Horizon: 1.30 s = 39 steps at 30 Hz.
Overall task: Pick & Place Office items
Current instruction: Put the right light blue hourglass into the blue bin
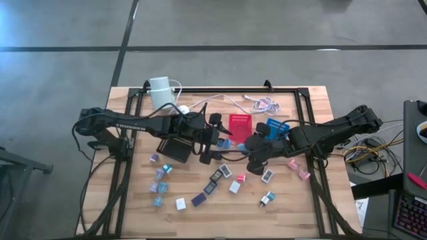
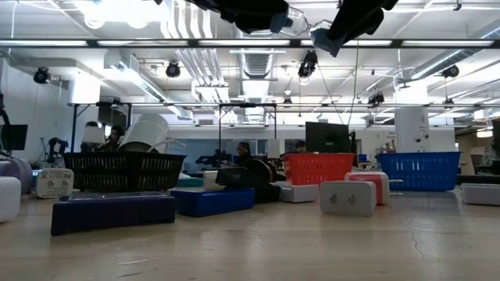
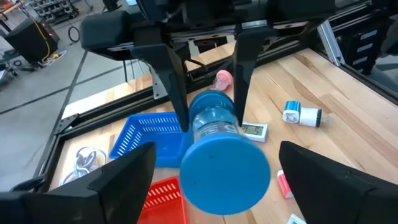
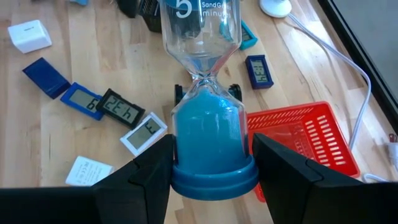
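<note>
Here, mid-counter, both arms meet over one piece.

Thing in hand: a clear-glass sand timer with blue end caps and blue sand (image 4: 208, 118), raised above the wooden counter (image 1: 313, 107), roughly over the front edge of the flat red mesh tray (image 1: 239, 124).

Right claw (image 4: 210, 167): fingers pinched on the blue cap at one end, one each side; it carries the timer.

Left claw (image 3: 214, 180): fingers spread wide around the opposite blue cap (image 3: 224, 171); no contact can be made out, so probably about to take it or just let go.

Handling: judged light and stiff. The narrow glass waist looks fragile; the glass bulbs are likely slippery. The caps are the sound hold, gripped across their round edge, never at the neck. A hard squeeze on glass risks a crack.

Long axis: runs cap to cap, pointing straight away from the right claw toward the left one, so roughly level above the counter and along the line between the arms. Sand fills the bulb nearest the right claw.

Other items: small digital clocks and card-like pieces (image 4: 124, 112) lie scattered flat on the counter below, apart from the timer.

Risk: with both claws close, a pull along the axis could stress the neck.
</note>
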Each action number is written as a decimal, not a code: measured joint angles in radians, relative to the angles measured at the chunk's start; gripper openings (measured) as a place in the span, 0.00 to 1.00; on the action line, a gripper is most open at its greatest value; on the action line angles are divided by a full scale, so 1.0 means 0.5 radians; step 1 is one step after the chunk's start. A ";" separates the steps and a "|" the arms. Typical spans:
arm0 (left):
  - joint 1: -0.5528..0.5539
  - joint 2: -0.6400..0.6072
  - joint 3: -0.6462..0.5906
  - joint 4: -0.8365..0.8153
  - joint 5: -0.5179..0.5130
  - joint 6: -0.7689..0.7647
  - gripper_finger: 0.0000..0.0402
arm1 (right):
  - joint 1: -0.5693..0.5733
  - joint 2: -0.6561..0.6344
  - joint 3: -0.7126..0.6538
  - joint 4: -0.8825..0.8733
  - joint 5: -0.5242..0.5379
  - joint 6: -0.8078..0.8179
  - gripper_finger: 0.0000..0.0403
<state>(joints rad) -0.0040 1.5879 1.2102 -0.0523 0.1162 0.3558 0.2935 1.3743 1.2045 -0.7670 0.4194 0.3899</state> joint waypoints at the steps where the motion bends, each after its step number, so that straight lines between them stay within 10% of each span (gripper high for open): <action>1: 0.001 0.000 0.000 0.000 -0.001 0.000 0.80 | 0.000 0.000 0.000 0.000 0.000 -0.001 0.47; 9: 0.002 0.000 0.000 -0.003 0.002 -0.015 0.51 | 0.000 -0.001 0.000 -0.003 0.004 0.000 0.47; 27: 0.005 -0.081 -0.009 -0.085 -0.014 0.015 0.50 | 0.005 -0.042 0.002 0.009 0.140 -0.304 0.66; 39: 0.011 -0.601 -0.215 -0.187 0.008 -0.073 0.50 | 0.027 -0.266 -0.061 0.114 0.178 -0.349 0.79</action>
<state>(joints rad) 0.0017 1.2876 1.1029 -0.1456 0.1200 0.3194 0.3071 1.2412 1.1738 -0.7100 0.5084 0.2155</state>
